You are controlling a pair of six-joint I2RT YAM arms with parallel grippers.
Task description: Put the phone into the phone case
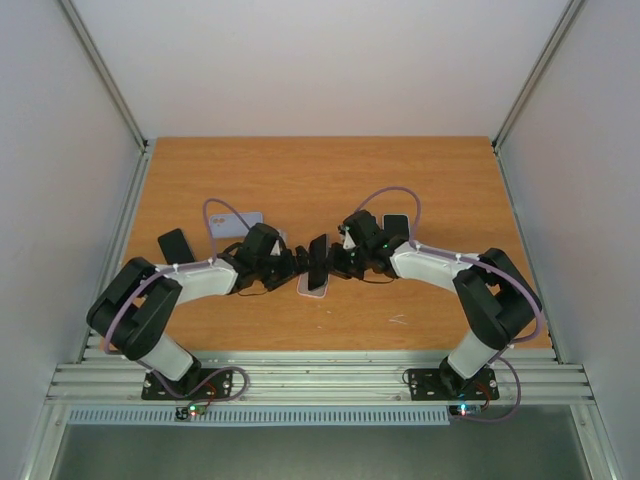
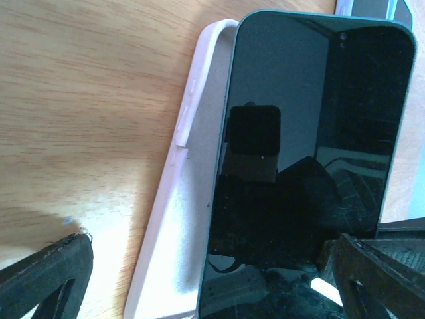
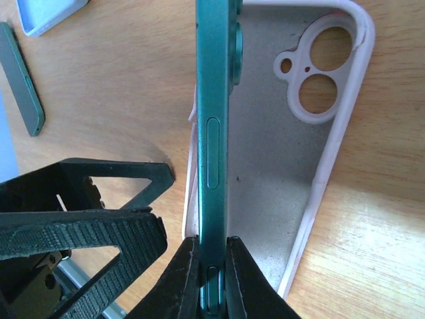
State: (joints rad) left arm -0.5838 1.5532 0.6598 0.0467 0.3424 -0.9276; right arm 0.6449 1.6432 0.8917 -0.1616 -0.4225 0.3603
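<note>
Far on your left, a spare phone (image 1: 175,243) and a light blue case (image 1: 240,222) lie on the surface (image 1: 300,170). They are well apart from the work and play no part in it.

Next come the left jaws. They stand wide, with one finger on each side of the job. The pictures do not settle whether either finger touches anything, and nothing is gripped there.

Between the two arms lies the pale pink case (image 3: 279,193), flat on its back with its open side up and the camera cut-out showing. The phone (image 3: 214,119) stands on one long edge over it. Its lower edge is down along one side wall of the case, and its other edge is raised high, screen towards the left arm.

On your right, the right jaws are pinched narrow on the phone's raised long edge and hold it upright.

By my judgement you are about halfway. The phone is lifted, brought over and lined up with one wall, but it is not seated. You have yet to lay it flat into the case and press the rim over all four edges.
</note>
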